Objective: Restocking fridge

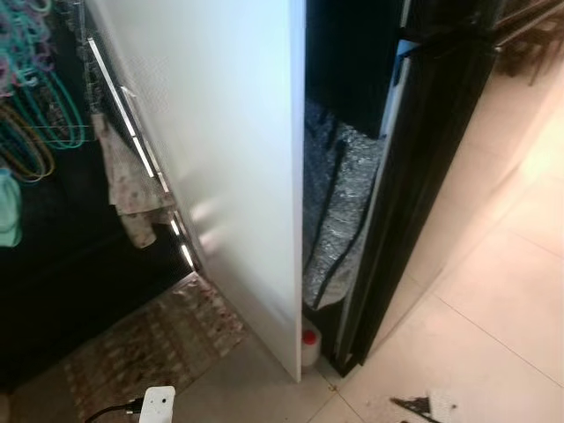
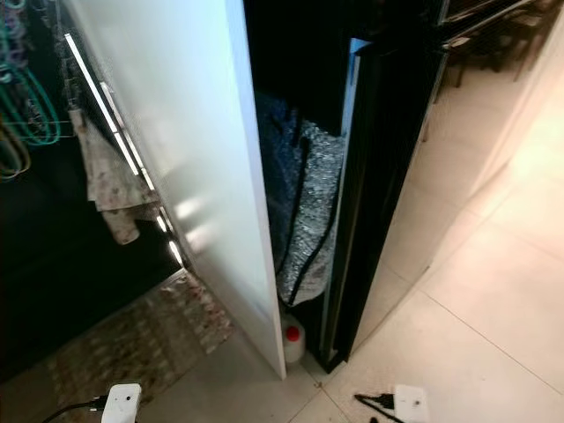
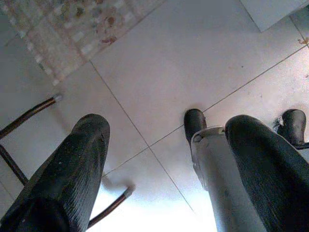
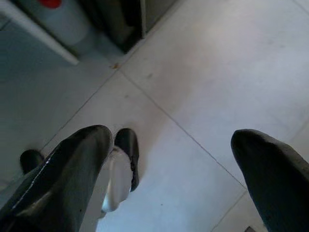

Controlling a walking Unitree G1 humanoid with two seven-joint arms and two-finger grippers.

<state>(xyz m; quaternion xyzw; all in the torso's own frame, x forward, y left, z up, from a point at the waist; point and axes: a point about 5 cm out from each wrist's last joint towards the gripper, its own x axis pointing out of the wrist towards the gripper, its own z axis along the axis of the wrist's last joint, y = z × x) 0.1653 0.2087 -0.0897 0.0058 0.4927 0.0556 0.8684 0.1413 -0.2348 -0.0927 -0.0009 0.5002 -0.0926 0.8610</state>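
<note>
A tall black appliance (image 1: 423,176), apparently the fridge, stands edge-on before me beside a white upright panel (image 1: 229,132). In the narrow gap between them hangs a silver quilted bag (image 1: 339,211). Below it, a pale jug with a red cap (image 2: 293,339) sits on the floor. My left gripper (image 3: 166,123) hangs open over the floor tiles, holding nothing. My right gripper (image 4: 171,133) is likewise open and empty, low near the jug (image 4: 63,17) and the panel's foot.
A dark surface with light showing through gaps at its edge is on the left, with a spotted cloth (image 1: 128,189) hanging in front of it and coloured hangers (image 1: 35,115) beyond. A patterned rug (image 1: 141,344) lies at the lower left. Beige tiled floor (image 1: 493,308) opens to the right.
</note>
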